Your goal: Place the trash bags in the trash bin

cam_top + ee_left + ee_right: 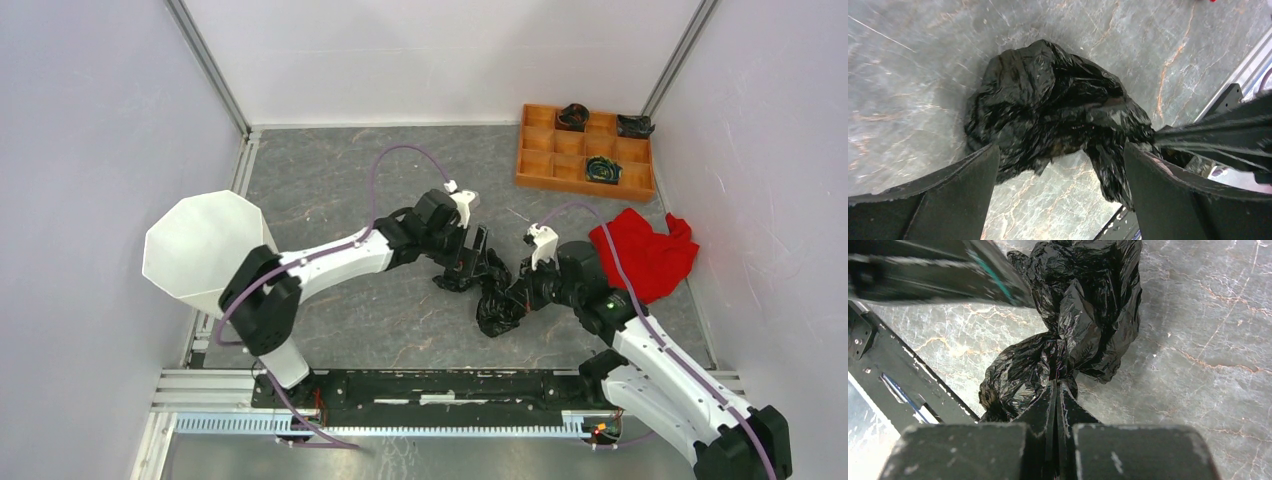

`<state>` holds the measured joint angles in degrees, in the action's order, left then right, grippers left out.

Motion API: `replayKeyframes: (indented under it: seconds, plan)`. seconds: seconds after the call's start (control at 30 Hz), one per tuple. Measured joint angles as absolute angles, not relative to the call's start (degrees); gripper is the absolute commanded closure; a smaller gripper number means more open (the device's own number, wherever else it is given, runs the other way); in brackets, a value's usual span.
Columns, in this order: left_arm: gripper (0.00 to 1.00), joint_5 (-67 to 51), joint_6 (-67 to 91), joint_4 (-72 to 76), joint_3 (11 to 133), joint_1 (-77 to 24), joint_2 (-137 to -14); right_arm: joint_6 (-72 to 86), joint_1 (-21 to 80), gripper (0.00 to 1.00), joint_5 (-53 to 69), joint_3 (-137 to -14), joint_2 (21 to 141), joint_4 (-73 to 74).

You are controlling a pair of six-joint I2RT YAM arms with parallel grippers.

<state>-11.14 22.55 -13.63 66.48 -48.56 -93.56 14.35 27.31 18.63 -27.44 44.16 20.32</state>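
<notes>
A crumpled glossy black trash bag (492,296) lies on the grey marble tabletop between the two arms. In the left wrist view the trash bag (1058,105) bulges just beyond my left gripper (1060,155), whose fingers (960,187) stand wide open on either side of its near edge without gripping it. My right gripper (1057,382) is shut, its tips pinching a gathered fold of the trash bag (1083,310). The white trash bin (205,250), with its octagonal rim, stands at the left edge of the table, well away from both grippers.
An orange compartmented tray (540,150) at the back right holds small dark rolled items (603,170). A red cloth (650,258) lies right of the right arm. A black rail (430,385) runs along the near edge, and white walls enclose the table.
</notes>
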Motion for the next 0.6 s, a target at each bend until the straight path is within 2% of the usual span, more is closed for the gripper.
replayKeyframes:
  seconds: [0.2,0.47,0.53,0.6]
  plan:
    - [0.0,-15.5,25.0,-13.8,70.7,-47.4,-102.5,13.7,27.4,1.0,21.1,-26.9,44.3,18.2]
    - [0.0,-16.6,25.7,-13.7,73.0,-46.4,-107.7,13.1,28.3,1.0,23.8,-24.4,44.3,16.5]
    - [0.03,-16.3,25.7,-14.2,73.0,-46.4,-108.2,12.9,28.4,1.0,24.1,-24.0,44.3,16.5]
    - [0.12,-15.5,25.7,-14.7,73.0,-46.4,-108.4,12.7,28.5,0.99,24.3,-23.7,44.3,16.4]
